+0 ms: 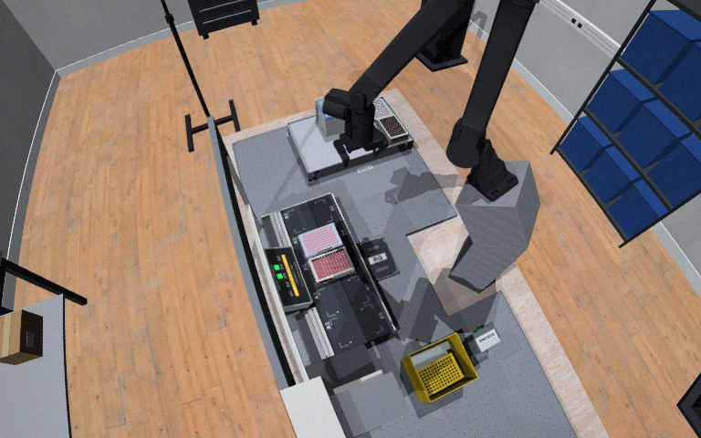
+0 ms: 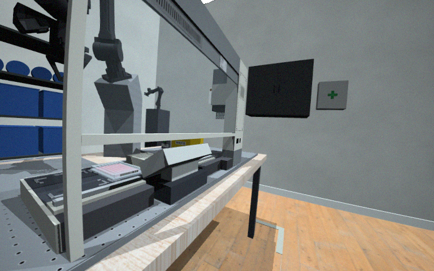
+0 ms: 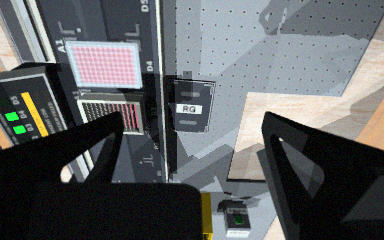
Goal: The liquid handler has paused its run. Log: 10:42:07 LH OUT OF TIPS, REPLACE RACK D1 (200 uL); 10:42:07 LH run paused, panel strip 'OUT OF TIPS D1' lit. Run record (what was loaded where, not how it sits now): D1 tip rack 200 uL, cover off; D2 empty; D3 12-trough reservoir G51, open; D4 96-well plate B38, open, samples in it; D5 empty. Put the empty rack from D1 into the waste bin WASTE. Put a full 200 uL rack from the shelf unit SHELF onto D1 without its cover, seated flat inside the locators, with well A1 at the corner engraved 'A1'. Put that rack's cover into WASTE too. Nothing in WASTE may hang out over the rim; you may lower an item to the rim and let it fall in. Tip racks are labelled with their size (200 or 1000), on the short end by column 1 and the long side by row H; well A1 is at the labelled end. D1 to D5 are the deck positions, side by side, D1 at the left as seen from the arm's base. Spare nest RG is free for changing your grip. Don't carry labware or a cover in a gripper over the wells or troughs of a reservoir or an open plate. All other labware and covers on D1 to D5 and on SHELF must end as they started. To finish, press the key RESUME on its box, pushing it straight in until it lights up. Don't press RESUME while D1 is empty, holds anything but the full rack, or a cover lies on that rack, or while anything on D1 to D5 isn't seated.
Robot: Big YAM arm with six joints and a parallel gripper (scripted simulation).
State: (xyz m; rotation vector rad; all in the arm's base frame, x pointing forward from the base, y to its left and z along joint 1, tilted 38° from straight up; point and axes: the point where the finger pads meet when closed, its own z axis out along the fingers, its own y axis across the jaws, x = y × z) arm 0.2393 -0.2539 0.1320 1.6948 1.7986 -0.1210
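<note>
My gripper [image 1: 359,151] is open and empty, hanging high above the bench by the deck. Tip racks stand along the shelf's back edge: a blue-grey one [image 1: 325,116] to the left of the gripper, and a white one [image 1: 383,109] and a dark one [image 1: 393,126] to the right. The arm hides what stands between them. Deck position D1 [image 1: 356,326] is bare. The yellow bin WASTE [image 1: 439,368] holds the empty rack, inside the rim. In the wrist view the open fingers frame the nest RG [image 3: 190,106] far below.
The pink 96-well plate [image 1: 320,239] and the red-striped reservoir [image 1: 331,265] sit open on the deck. Nest RG [image 1: 381,262] lies beside them. The RESUME box [image 1: 486,339] stands by the bin, and its key [image 3: 238,219] is green. The handler's frame [image 2: 73,127] runs along the deck's far side.
</note>
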